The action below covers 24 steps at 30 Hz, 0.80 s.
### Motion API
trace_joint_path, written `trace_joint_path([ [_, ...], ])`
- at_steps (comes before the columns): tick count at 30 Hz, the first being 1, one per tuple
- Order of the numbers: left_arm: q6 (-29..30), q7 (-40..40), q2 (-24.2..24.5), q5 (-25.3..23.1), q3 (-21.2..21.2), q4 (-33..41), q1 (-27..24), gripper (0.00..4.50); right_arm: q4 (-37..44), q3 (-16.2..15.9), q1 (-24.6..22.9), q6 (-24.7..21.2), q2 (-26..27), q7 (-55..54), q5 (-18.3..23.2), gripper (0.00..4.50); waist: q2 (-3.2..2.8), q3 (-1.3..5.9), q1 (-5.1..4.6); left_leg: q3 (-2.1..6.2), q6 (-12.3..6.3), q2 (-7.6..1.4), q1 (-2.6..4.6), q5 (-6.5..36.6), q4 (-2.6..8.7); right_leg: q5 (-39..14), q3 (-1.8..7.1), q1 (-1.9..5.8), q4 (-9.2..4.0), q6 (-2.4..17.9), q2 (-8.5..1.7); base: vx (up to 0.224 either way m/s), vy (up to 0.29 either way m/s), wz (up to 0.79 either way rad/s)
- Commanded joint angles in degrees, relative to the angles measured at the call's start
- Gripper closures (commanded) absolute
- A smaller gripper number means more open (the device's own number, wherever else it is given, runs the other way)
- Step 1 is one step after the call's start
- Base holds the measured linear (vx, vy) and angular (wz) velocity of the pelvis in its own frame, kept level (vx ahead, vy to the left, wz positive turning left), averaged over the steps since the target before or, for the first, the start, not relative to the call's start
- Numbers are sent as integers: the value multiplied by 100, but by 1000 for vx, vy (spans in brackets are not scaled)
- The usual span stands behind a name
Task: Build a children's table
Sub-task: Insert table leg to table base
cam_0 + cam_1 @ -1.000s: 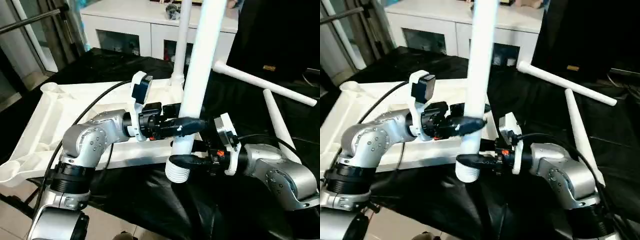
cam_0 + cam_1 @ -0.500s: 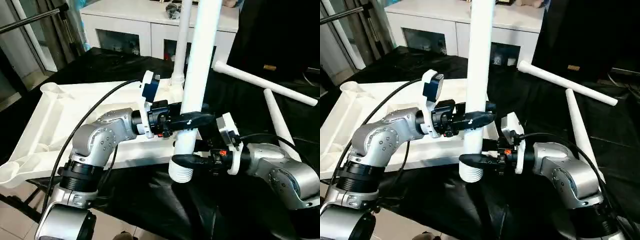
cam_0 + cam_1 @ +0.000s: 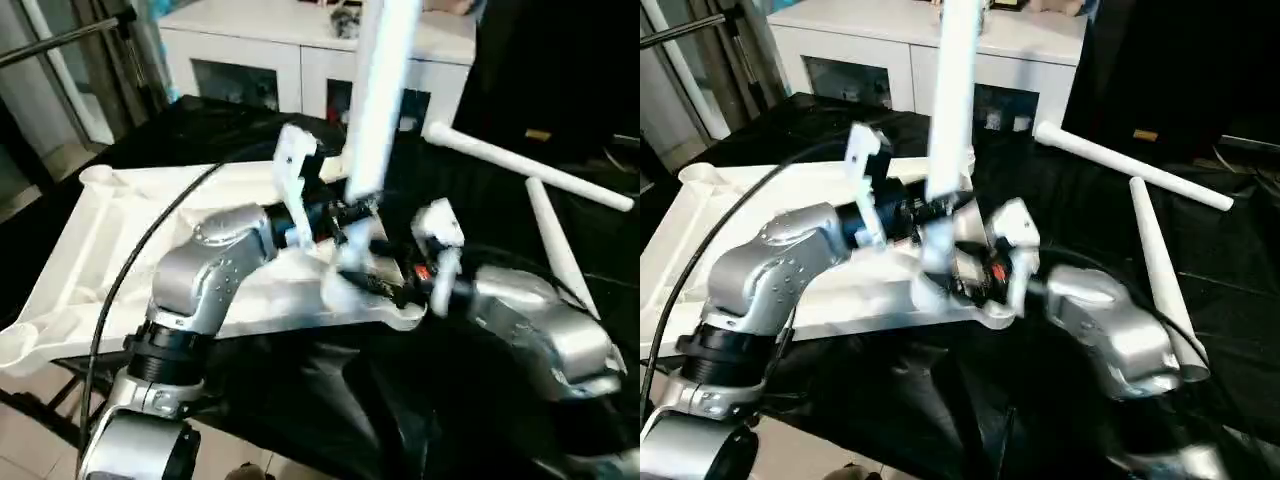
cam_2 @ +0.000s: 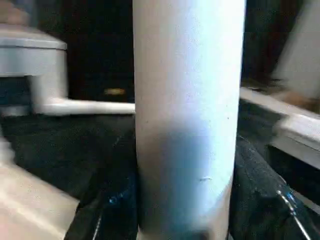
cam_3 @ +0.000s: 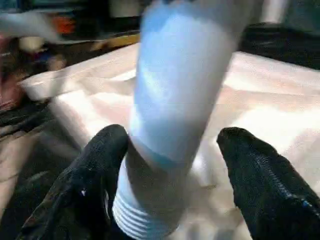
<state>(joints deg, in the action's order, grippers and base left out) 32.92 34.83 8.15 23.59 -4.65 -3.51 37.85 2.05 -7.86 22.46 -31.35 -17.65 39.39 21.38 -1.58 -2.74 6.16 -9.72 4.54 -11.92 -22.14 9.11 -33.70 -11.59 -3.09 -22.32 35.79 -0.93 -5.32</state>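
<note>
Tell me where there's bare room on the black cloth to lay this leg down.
Bare black cloth lies in front of the tabletop, below both forearms. Narrower room lies between the tabletop's right end and the two loose legs. It is crowded around the upright leg, where the left gripper and right gripper meet.

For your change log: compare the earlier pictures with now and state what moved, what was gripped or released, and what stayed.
The held leg was carried from beyond the tabletop's near edge to above its corner. The right gripper's fingers opened off it. Two loose legs stayed.
</note>
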Motion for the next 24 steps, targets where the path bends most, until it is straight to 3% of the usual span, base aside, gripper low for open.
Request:
trace_joint_path([
  [1, -53, -152, -60, -34, 30, 61, 172, 262, -256, 222, 131, 136, 89, -729, -362, 119, 92, 395, -10, -16, 114, -40, 85, 937, 366, -793, 171, 232, -430, 967, -184, 0, 0, 0],
  [9, -150, -271, -158, -148, 55, 16, 209, 262, -329, 204, 180, -111, 219, -1163, -612, 119, 87, 425, 16, -30, -16, -22, 66, 566, 324, 20, 178, 271, -357, 1092, -164, 0, 0, 0],
  [15, -119, -250, -150, -128, 3, 5, 195, 262, -182, 238, 219, -215, 201, -970, -377, 119, 91, 408, 16, -37, -37, -22, 64, 762, 330, -306, 188, 267, -387, 1041, -172, 0, 0, 0],
  [17, -75, -110, -81, -99, -37, -38, 209, 262, -45, 193, 195, -318, 51, -597, -121, 119, 94, 402, 17, -37, -17, -28, 69, 823, 335, -407, 192, 259, -395, 1018, -167, 0, 0, 0],
  [24, 270, 201, 85, 81, 21, -215, 392, 262, 397, 137, 107, -658, -401, 188, 254, 119, 92, 405, 32, -35, -70, -25, 66, 777, 321, -350, 196, 254, -382, 1039, -165, 0, 0, 0],
])
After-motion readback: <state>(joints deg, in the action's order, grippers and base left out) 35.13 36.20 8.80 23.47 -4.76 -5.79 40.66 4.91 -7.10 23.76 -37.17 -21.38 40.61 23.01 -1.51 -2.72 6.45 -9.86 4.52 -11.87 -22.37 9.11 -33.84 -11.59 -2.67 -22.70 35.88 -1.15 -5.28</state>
